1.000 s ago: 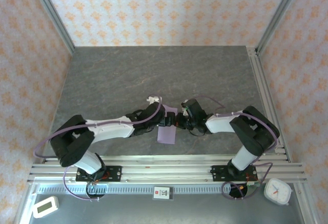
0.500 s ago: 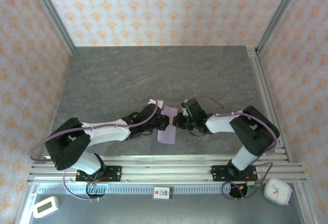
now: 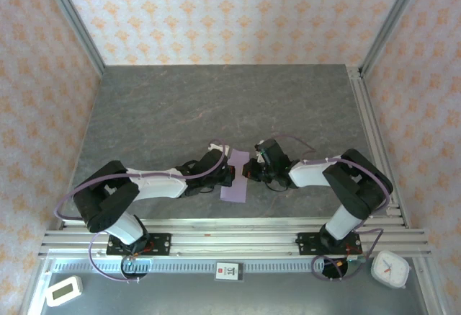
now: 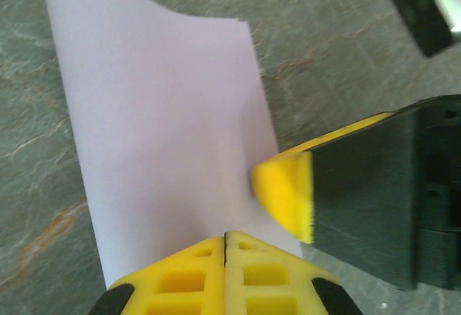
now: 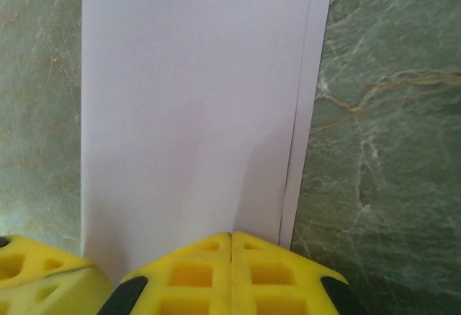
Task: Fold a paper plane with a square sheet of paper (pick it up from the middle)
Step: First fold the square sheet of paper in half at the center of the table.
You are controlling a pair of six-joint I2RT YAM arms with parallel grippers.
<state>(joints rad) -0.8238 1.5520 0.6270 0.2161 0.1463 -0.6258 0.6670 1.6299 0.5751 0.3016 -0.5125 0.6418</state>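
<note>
Shut over the folded lilac sheet of paper from either side: left gripper, right gripper. Curling away from both.

sheet: pale lilac | tbl: grey marbled | walls: orng floral

The near edge of the square sheet of paper vanishes behind the right gripper, seemingly pressed down.
</note>
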